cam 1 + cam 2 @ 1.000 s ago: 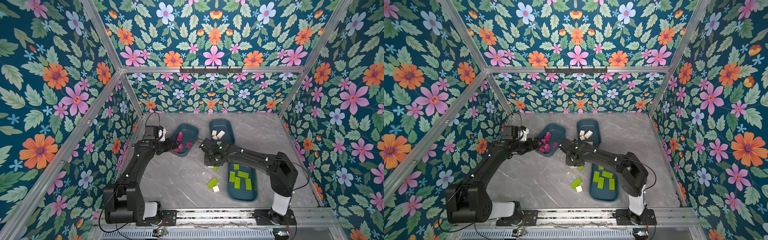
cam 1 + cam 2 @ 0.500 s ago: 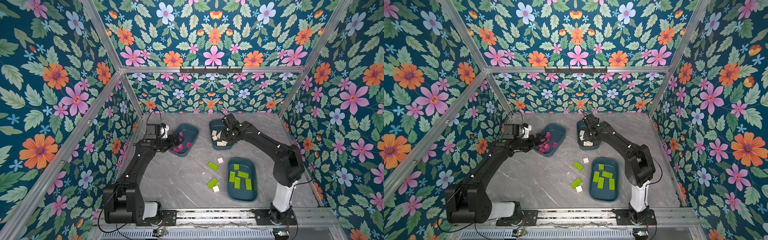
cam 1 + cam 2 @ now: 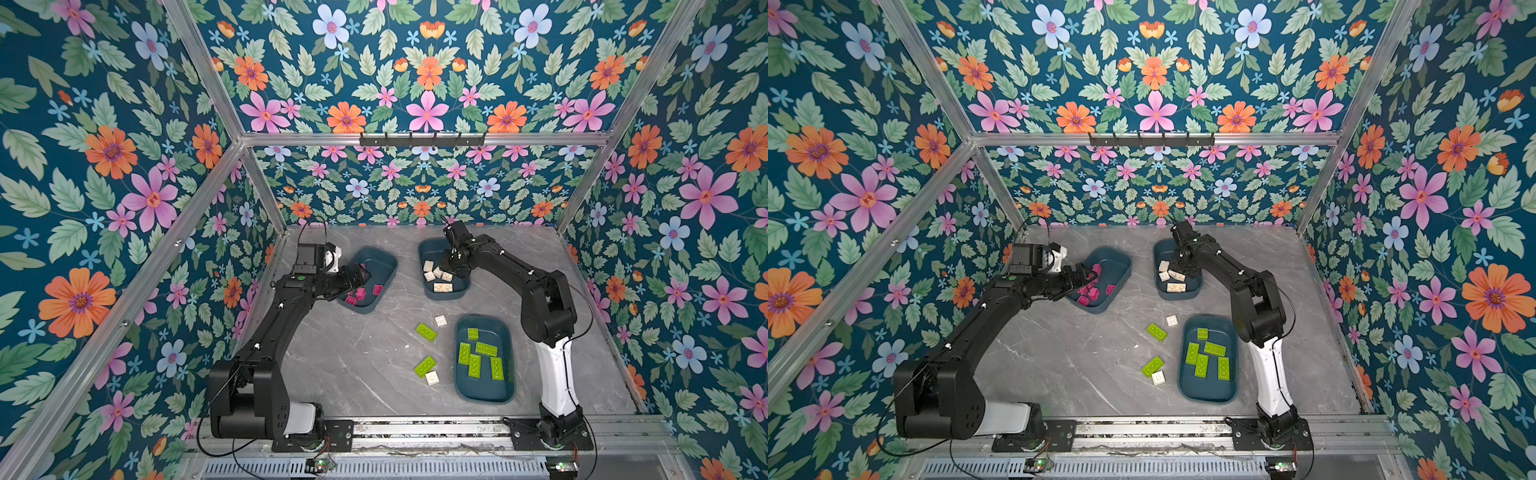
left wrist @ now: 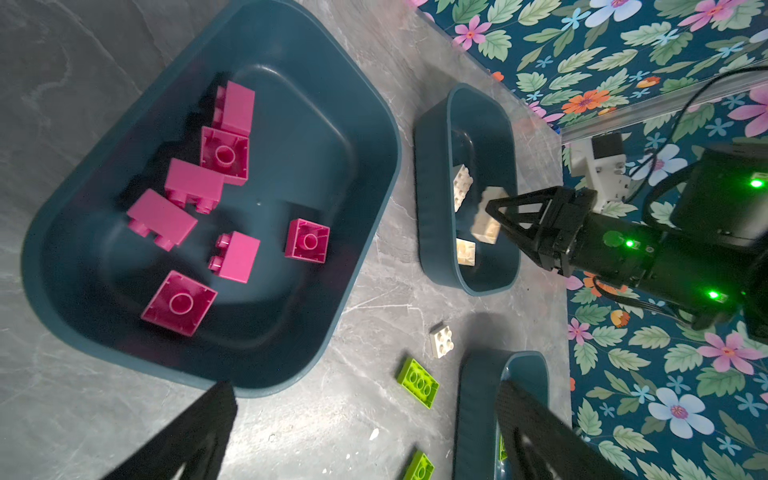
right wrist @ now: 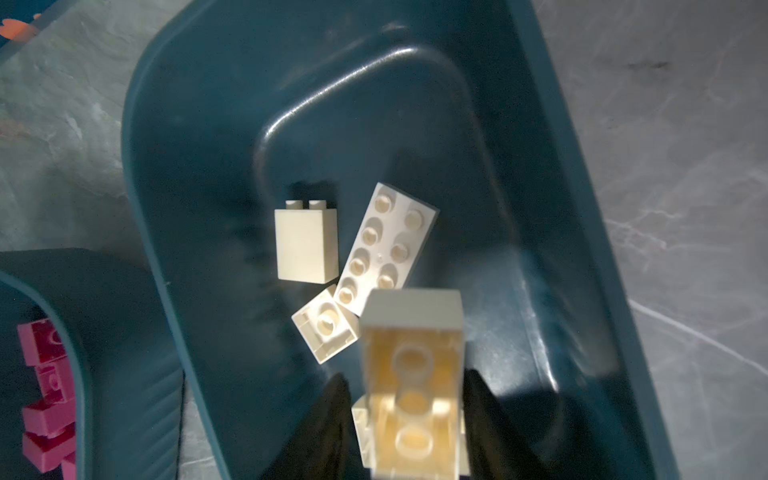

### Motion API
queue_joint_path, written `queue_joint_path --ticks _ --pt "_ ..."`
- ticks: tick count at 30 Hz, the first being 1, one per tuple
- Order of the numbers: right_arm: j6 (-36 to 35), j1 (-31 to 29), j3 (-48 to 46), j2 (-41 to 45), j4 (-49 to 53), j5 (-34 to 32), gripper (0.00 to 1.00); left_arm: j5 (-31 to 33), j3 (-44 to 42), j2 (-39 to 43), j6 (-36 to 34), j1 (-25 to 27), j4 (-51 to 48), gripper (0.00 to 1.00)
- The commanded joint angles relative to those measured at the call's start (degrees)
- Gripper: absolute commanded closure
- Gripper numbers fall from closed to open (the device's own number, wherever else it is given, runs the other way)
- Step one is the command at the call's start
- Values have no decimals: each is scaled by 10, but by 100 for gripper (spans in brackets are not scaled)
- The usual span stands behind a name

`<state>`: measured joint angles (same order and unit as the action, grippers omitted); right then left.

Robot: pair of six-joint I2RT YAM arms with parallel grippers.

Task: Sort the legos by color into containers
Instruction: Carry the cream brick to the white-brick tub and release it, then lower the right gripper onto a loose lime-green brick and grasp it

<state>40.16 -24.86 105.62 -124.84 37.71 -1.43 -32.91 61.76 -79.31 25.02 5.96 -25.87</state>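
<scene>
Find three teal tubs on the grey desk [image 3: 353,365]: pink tub [image 3: 381,266] at far left, cream tub [image 3: 427,250] at far centre, green tub [image 3: 484,392] at near right

Count seven pink bricks [image 4: 193,187] in the pink tub and five green bricks [image 3: 474,365] in the green tub; note several cream bricks [image 5: 305,245] on the cream tub's floor

Record four pieces loose on the desk between the tubs: far green brick [image 3: 426,332] with far cream brick [image 3: 440,320] just beside it, near green brick [image 3: 425,365] with near cream brick [image 3: 432,377] just beside it

Place left arm [image 3: 270,328] at the pink tub's left rim; left jaws wide apart, nothing between them

Place right arm [image 3: 511,266] over the cream tub, right jaws pointing down into it. See a cream oblong brick [image 5: 411,357] between them, hollow underside toward the wrist camera, blurred; cannot tell whether clamped on it or parted from it
</scene>
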Motion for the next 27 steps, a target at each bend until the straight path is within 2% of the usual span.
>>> queue_joint_path --ticks 1,4,9,17,21,27 --pt "-6 -1 3 12 7 4 44 7 6 1 -16 -1 -9 0" --pt "-21 -3 -18 39 5 10 40 8 5 1 -19 -1 -14 0" --pt "-65 -24 -92 113 -4 36 38 10 2 2 -22 -1 -15 0" --pt "-183 -110 -228 224 -33 95 37 12 -4 5 -26 -1 -18 0" --pt "-242 -153 -267 235 -36 110 38 14 -7 7 -27 -1 -18 0" --pt "-323 -185 -298 217 -48 123 39 17 -17 12 -28 -1 -21 0"
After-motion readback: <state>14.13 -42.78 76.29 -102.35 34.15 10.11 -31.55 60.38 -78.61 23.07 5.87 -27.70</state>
